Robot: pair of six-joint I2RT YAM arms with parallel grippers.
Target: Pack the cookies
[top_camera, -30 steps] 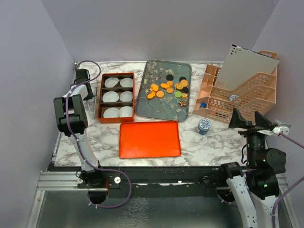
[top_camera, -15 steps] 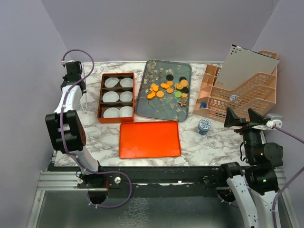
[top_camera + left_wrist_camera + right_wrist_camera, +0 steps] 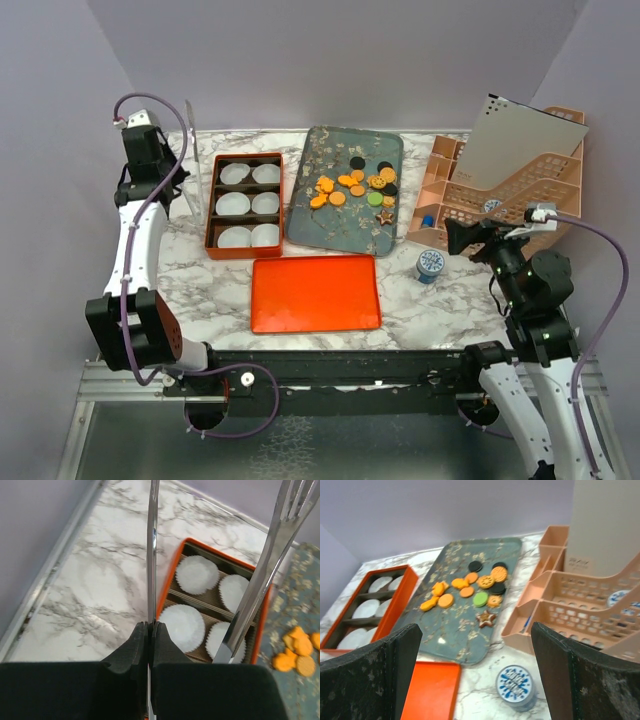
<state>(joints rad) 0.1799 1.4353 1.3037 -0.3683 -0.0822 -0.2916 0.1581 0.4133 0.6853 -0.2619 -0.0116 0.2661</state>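
The cookies (image 3: pixel 355 185), mostly orange with a few black, one green (image 3: pixel 480 599) and a brown star (image 3: pixel 485 616), lie in a loose cluster on a grey-blue floral tray (image 3: pixel 320 225). They also show in the right wrist view (image 3: pixel 470 587). My left gripper (image 3: pixel 165 175) is raised at the back left, shut on one arm of metal tongs (image 3: pixel 151 555). The tongs' other, forked arm (image 3: pixel 272 555) hangs over the orange box (image 3: pixel 172 580). My right gripper (image 3: pixel 475 630) is open and empty, held above the table to the right of the tray (image 3: pixel 455 630).
The orange box (image 3: pixel 210 205) holds several white paper liners (image 3: pixel 232 204). Its orange lid (image 3: pixel 315 292) lies flat in front. A round blue-and-white tin (image 3: pixel 431 265) stands below my right gripper (image 3: pixel 470 238). A pink desk organizer (image 3: pixel 500 205) with a grey board fills the back right.
My left arm has stretched up and toward the back left, lifting the tongs off the table. My right arm has lowered and swung left toward the tin.
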